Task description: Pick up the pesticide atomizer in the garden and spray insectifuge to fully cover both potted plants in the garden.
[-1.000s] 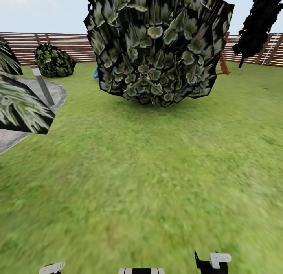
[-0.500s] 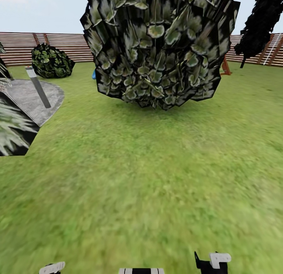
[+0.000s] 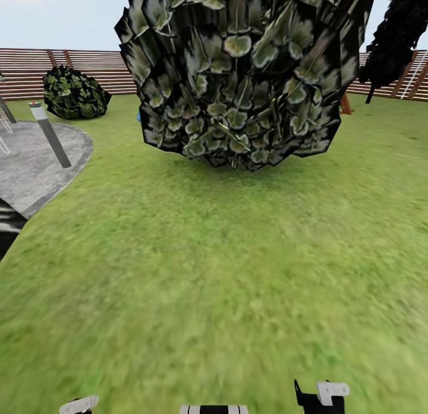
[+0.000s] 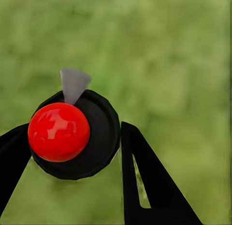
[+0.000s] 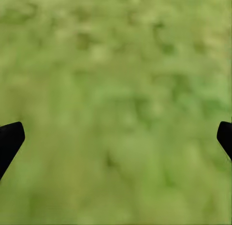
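Count on the lawn (image 3: 238, 271): two dark leafy bushes, one big bush (image 3: 241, 75) at 12 o'clock, one smaller bush (image 3: 74, 93) at 10 o'clock. One black tree (image 3: 395, 34) at 1 o'clock. One grey stone patio (image 3: 32, 164) at 9 o'clock, one post (image 3: 50, 135) on it. One slat fence (image 3: 101, 69) behind. One red ball (image 4: 59, 132) on one black disc (image 4: 99, 138).

Black tool (image 5: 116, 138) fingers (image 5: 9, 140); white fittings

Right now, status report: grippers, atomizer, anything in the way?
Left gripper clamped on dark round red-capped object, maybe the atomizer. Right gripper open, over grass. Big bush dead ahead on lawn.
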{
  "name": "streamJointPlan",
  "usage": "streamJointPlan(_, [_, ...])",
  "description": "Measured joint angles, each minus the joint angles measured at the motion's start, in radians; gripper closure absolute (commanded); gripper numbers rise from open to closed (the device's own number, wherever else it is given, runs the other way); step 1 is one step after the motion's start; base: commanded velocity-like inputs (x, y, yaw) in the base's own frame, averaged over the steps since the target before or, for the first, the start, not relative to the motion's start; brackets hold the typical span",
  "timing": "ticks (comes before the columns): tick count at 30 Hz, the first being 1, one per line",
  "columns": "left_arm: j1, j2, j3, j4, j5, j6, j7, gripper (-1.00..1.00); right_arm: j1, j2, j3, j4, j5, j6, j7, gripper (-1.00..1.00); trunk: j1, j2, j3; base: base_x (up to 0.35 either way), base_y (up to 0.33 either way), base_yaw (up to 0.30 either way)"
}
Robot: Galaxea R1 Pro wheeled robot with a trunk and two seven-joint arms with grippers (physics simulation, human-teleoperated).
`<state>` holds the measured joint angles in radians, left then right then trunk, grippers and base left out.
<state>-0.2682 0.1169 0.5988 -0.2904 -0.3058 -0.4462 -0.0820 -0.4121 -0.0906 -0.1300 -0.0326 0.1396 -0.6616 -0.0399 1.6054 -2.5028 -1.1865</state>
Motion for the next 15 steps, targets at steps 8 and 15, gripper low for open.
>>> streamJointPlan(8, [0.0, 0.0, 0.0, 0.0, 0.0, 0.0, 0.0, 1.0, 0.0, 0.0, 0.0, 0.001, 0.0, 0.0, 0.0, -1.0, 0.0, 0.0, 0.0, 0.34, -0.112, 0.0])
streamJointPlan(15, [0.0, 0.0, 0.0, 0.0, 0.001, 0.001, 0.0, 1.0, 0.0, 0.0, 0.0, 0.001, 0.0, 0.0, 0.0, -1.0, 0.0, 0.0, 0.0, 0.34, -0.13, 0.059])
